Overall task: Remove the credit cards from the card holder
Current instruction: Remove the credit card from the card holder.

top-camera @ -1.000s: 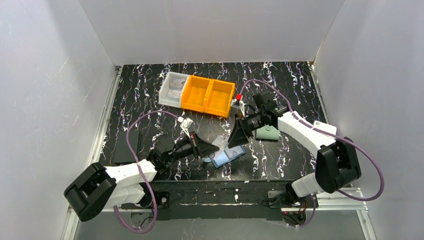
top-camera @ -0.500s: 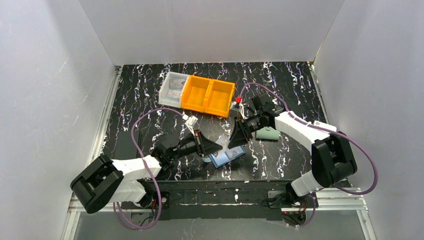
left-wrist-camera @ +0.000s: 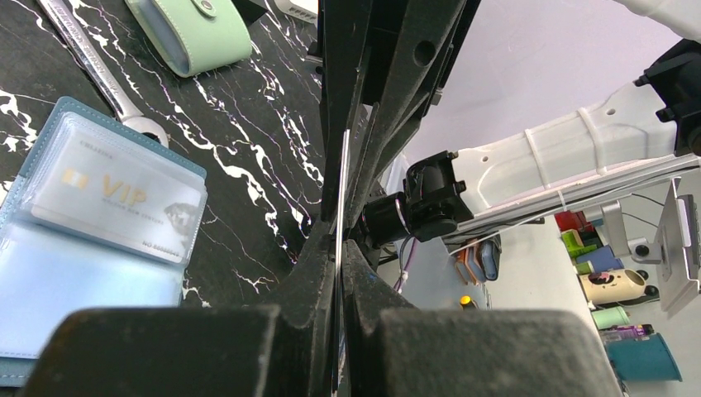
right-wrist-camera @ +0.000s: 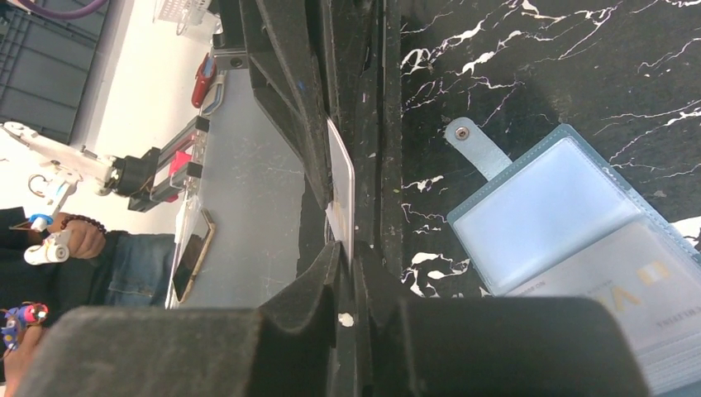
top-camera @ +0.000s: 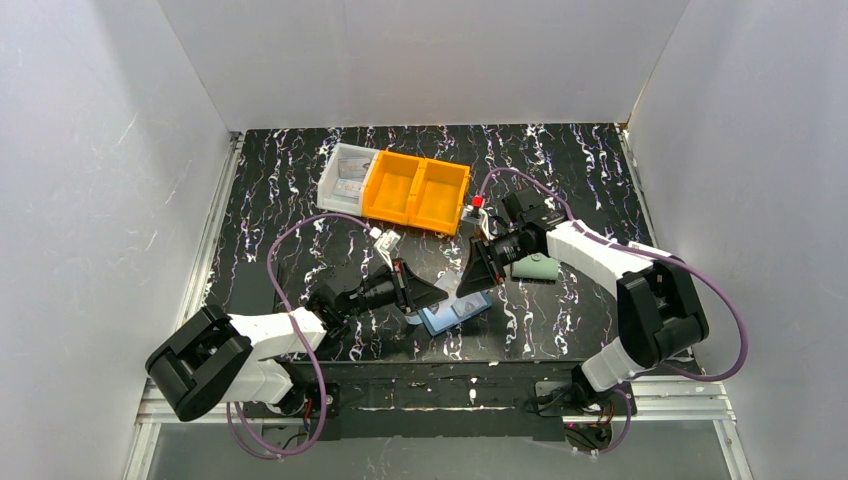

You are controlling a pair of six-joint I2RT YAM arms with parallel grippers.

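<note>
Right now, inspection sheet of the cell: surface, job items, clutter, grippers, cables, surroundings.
Surface: black marbled table.
Job's things: card holder open and flat, VIP card in its clear pocket; one credit card held off the table.
Clutter: orange bin, clear bin, green wallet, wrench.
Grippers: left gripper shut on the credit card; right gripper jaws narrow around it, contact unclear.
Cables: purple cable loops beside each arm.
Surroundings: white walls; person beyond the table in the right wrist view.

Walls: you have plain white panels point(top-camera: 420, 60) on the far, left and right sides.
Tabletop point(top-camera: 560, 160): black with white marbling, evenly lit.
Near edge: your metal rail point(top-camera: 680, 400) runs along the table's front.
</note>
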